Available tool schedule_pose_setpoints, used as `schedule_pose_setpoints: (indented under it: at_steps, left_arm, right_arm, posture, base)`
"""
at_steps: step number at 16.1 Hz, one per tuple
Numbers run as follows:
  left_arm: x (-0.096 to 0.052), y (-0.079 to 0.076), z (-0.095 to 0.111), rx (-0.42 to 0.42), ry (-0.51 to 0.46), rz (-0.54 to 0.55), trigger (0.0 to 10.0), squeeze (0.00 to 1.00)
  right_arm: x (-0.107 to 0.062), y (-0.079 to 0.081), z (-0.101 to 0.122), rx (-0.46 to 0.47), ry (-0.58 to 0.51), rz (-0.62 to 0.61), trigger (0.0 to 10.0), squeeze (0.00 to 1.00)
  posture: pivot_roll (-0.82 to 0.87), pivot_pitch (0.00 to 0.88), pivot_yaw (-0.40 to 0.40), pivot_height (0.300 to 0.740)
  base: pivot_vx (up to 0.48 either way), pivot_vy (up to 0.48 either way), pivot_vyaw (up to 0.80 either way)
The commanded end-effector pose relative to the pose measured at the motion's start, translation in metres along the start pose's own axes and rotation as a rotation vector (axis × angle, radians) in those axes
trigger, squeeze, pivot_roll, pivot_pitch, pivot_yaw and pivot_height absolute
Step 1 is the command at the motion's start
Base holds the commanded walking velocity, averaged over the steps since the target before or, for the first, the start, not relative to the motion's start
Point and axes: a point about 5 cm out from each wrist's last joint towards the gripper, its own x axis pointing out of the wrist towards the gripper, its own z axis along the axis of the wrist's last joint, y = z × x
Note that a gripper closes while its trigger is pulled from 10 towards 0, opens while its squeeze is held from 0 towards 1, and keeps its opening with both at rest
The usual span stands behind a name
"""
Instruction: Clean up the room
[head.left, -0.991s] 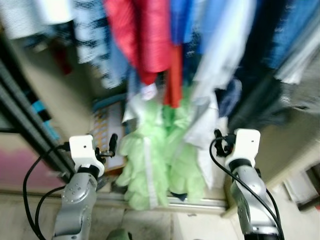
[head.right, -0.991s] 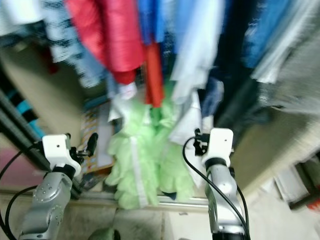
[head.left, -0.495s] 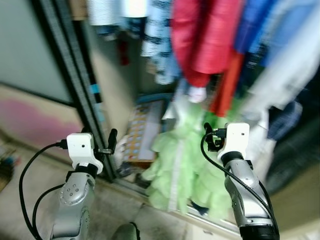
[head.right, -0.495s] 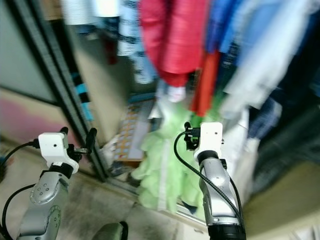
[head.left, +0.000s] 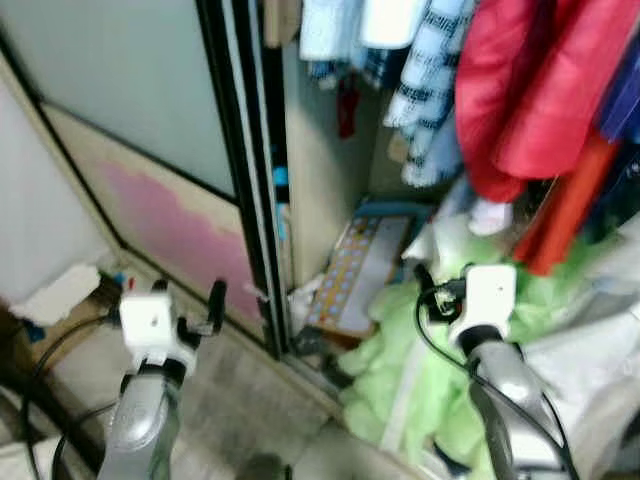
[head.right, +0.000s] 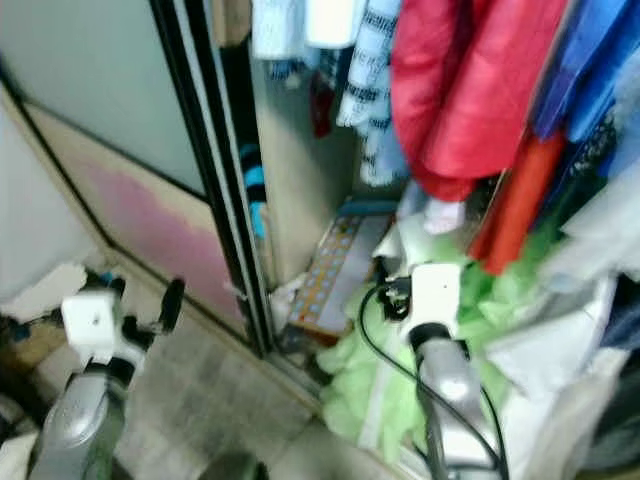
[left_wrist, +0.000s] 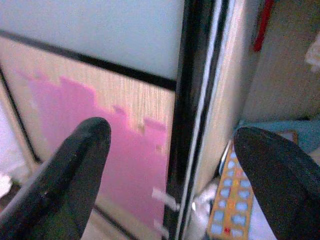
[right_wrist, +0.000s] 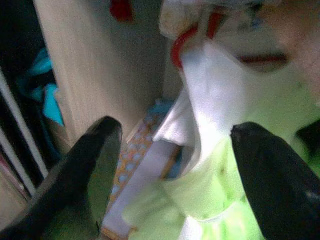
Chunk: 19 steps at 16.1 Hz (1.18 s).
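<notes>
Since the earlier frame my camera had swung left: the black sliding door frame (head.left: 243, 180) now stood at centre, the hanging red garment (head.left: 530, 90) pushed to the upper right. The light green garment (head.left: 400, 370) lay heaped at the lower right, on the wardrobe floor beside a patterned flat box (head.left: 357, 265). I judged it soft, light and floppy, best pinched at a bunched fold. My left gripper (left_wrist: 170, 165) and right gripper (right_wrist: 170, 165) both gaped, empty.

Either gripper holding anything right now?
Nothing held. Left gripper open before the sliding door frame; right gripper open, facing the green garment.
</notes>
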Motion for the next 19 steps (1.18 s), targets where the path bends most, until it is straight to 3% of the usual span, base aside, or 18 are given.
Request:
schedule_pose_setpoints:
  at_steps: [1, 19]
  left_arm:
    - [0.000, 0.000, 0.000, 0.010, 0.007, 0.006, 10.0, 0.00]
    - [0.008, 0.001, -0.003, 0.036, 0.034, 0.066, 10.0, 0.00]
  right_arm:
    - [0.004, 0.003, 0.006, -0.002, -0.016, 0.013, 10.0, 0.00]
    - [0.021, 0.011, 0.016, -0.024, -0.048, 0.062, 10.0, 0.00]
  posture:
    - [0.08, 0.000, -0.004, 0.740]
    - [0.10, 0.000, -0.020, 0.740]
  base:
    - [0.000, 0.000, 0.80]
    - [0.000, 0.000, 0.80]
